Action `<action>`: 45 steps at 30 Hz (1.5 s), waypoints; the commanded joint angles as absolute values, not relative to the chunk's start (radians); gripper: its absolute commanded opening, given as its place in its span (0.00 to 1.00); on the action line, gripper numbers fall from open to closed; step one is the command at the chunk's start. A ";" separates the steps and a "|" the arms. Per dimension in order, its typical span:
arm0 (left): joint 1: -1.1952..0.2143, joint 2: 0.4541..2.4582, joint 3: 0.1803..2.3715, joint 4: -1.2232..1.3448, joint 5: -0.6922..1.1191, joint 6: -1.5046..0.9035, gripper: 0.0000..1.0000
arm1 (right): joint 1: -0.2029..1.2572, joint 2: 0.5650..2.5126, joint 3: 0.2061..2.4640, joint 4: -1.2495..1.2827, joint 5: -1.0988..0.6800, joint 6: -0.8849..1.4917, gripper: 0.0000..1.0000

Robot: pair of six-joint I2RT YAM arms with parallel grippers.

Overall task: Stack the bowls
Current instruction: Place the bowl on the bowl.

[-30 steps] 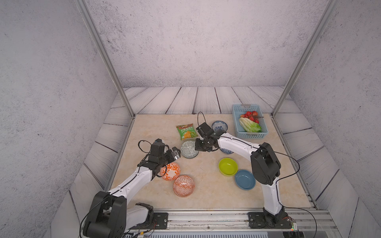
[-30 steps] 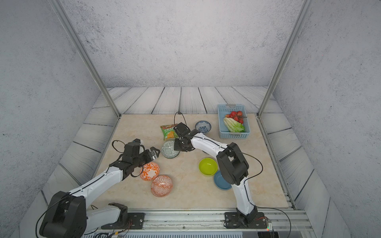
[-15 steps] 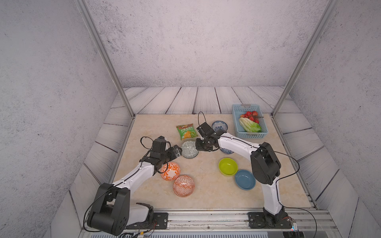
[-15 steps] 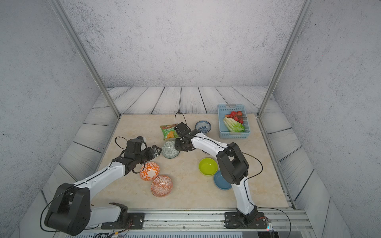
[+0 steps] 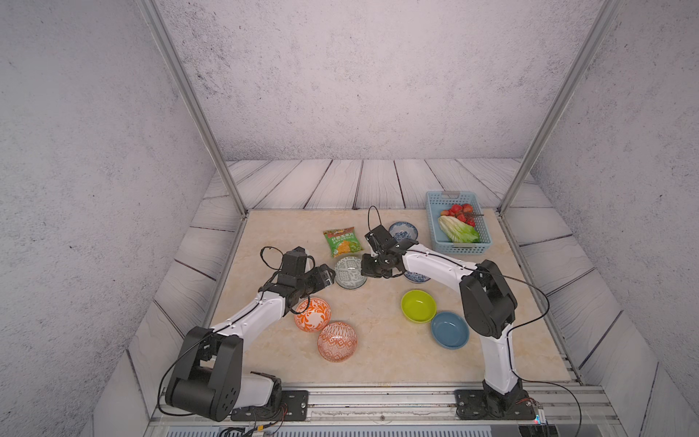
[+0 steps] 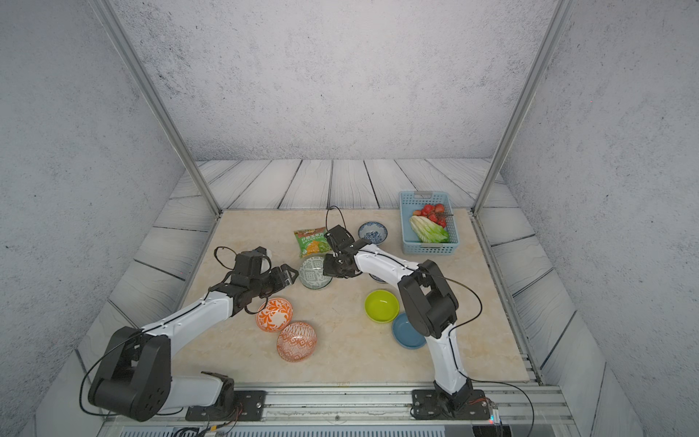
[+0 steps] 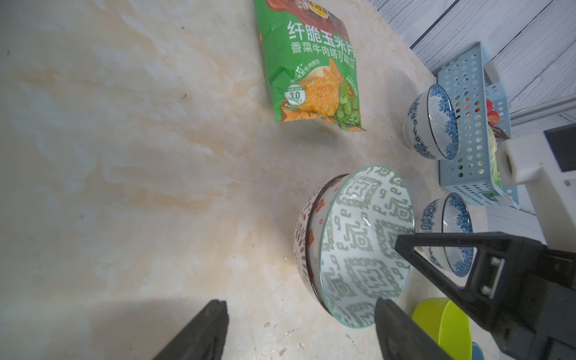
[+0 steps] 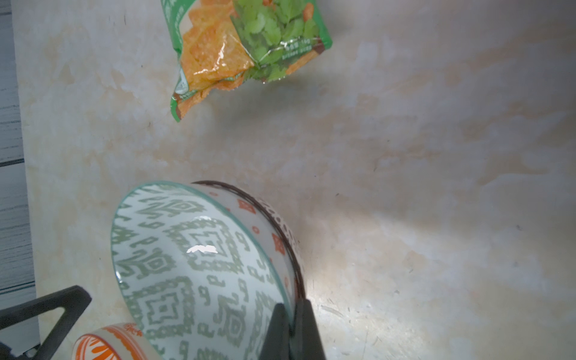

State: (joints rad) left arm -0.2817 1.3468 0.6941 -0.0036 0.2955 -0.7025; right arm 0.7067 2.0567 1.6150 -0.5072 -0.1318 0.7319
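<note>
**A:** What does the bowl between the two claws look like?

**B:** The grey bowl point(image 5: 351, 273) is white inside with a grey-green geometric pattern and a thin teal rim. It sits nested in the latticed bowl point(image 7: 304, 237), which is white with a dark lattice, orange squares and a dark rim.

**A:** And the right claw?

**B:** The right claw point(image 5: 365, 265) is clamped on the grey bowl's rim, one finger inside and one outside.

**A:** The left one?

**B:** The left claw point(image 5: 327, 274) has its fingers apart, just beside the opposite side of the stack. In the left wrist view one fingertip point(image 7: 392, 321) overlaps the rim. I cannot tell whether it touches.

**A:** What else is close?

**B:** The snack bag point(image 5: 342, 242) lies beyond both claws. The orange scroll bowl point(image 5: 312, 314) sits just on the near side of the left claw.

**A:** What differs from a second ago?

**B:** The left claw has come closer to the stack. The right claw and the stack have shifted slightly to the right; the other bowls are where they were.
</note>
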 commanded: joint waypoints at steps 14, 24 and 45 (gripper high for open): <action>-0.278 1.394 0.736 -0.010 0.318 -0.680 0.80 | 0.687 2.076 1.748 -0.735 -0.212 0.754 0.00; -0.278 1.390 0.732 -0.008 0.319 -0.680 0.81 | 0.658 2.094 1.699 -0.633 -0.294 0.807 0.00; -0.278 1.371 0.730 -0.020 0.318 -0.677 0.84 | 0.658 1.974 1.638 -0.620 -0.233 0.778 0.35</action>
